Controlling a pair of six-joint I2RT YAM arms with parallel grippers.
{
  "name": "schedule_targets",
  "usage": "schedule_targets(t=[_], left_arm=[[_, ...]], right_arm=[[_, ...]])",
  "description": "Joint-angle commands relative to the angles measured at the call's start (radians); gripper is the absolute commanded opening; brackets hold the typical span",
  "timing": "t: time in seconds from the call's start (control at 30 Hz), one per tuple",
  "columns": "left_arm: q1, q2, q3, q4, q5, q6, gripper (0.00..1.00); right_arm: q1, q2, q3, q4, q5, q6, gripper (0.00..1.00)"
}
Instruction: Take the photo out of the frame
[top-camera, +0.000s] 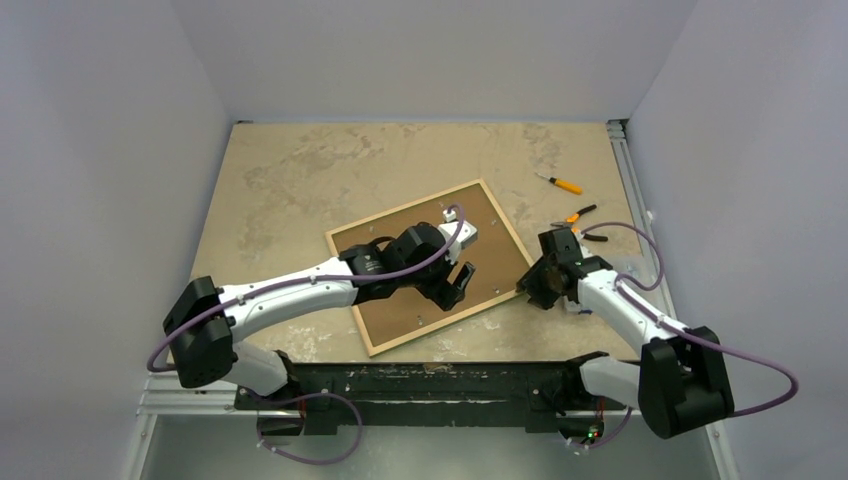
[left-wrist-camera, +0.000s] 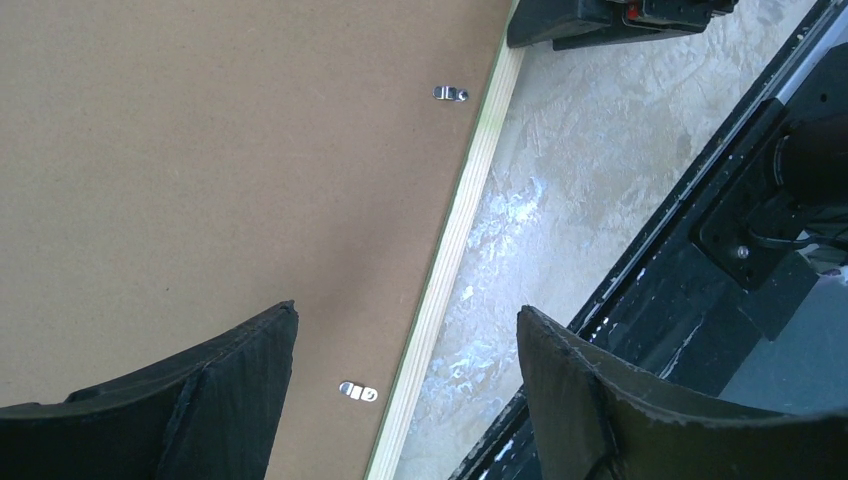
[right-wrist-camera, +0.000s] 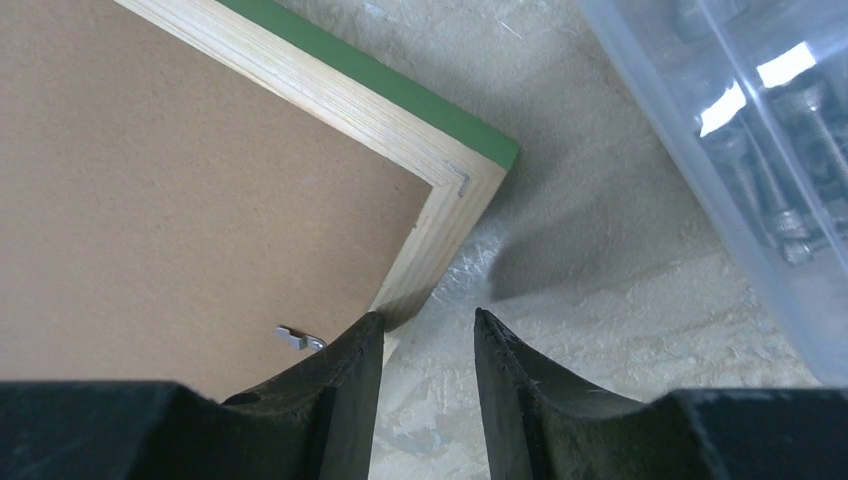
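Two arms reach over the worktop; the frame lies face down and askew near its middle, light wood rim up, with the photo still seated inside it, only its brown fibreboard back showing; small metal tabs sit on the board close to the rim; the left jaws hang released and spread wide above the frame's near edge, one finger over the fibreboard, the other over bare worktop beyond the rim, grasping nothing; the right jaws sit low at the frame's right corner, narrowed to a slim gap, one finger overlapping the wood rim, and seemingly nothing is pinched between them, though the contact itself is hidden; a clear plastic box of screws stands near that corner; an orange-handled screwdriver lies farther back.
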Motion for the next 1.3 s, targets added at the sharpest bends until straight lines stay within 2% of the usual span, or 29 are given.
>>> schedule_targets(t=[0.0, 0.13, 0.27, 0.4, 0.53, 0.7, 0.9, 1.17, 1.27], left_arm=[[-0.016, 0.009, 0.032, 0.023, -0.018, 0.032, 0.78], [-0.025, 0.015, 0.025, 0.021, -0.019, 0.03, 0.78], [-0.032, 0.013, 0.021, 0.021, -0.021, 0.028, 0.77], [-0.041, 0.017, 0.02, 0.019, -0.032, 0.032, 0.77], [-0.059, 0.024, 0.018, 0.028, -0.066, 0.049, 0.78], [-0.156, 0.06, 0.033, 0.021, -0.241, 0.122, 0.93], [-0.289, 0.178, 0.108, -0.034, -0.459, 0.159, 0.96], [-0.34, 0.247, 0.118, -0.026, -0.456, 0.159, 0.99], [-0.345, 0.295, 0.133, -0.024, -0.517, 0.168, 0.99]], right_arm=[[0.001, 0.033, 0.004, 0.045, 0.035, 0.019, 0.38], [0.001, 0.039, -0.001, 0.11, 0.002, 0.013, 0.4], [0.001, 0.061, 0.027, 0.079, -0.004, 0.01, 0.37], [0.001, 0.05, 0.016, 0.074, -0.004, 0.014, 0.17], [0.001, 0.038, 0.039, 0.043, -0.038, 0.016, 0.0], [0.003, 0.002, 0.132, -0.069, -0.042, 0.013, 0.0], [0.003, -0.017, 0.169, -0.067, -0.101, 0.095, 0.0], [0.003, -0.002, 0.17, -0.011, -0.173, 0.21, 0.0], [0.003, -0.009, 0.175, -0.018, -0.177, 0.252, 0.0]])
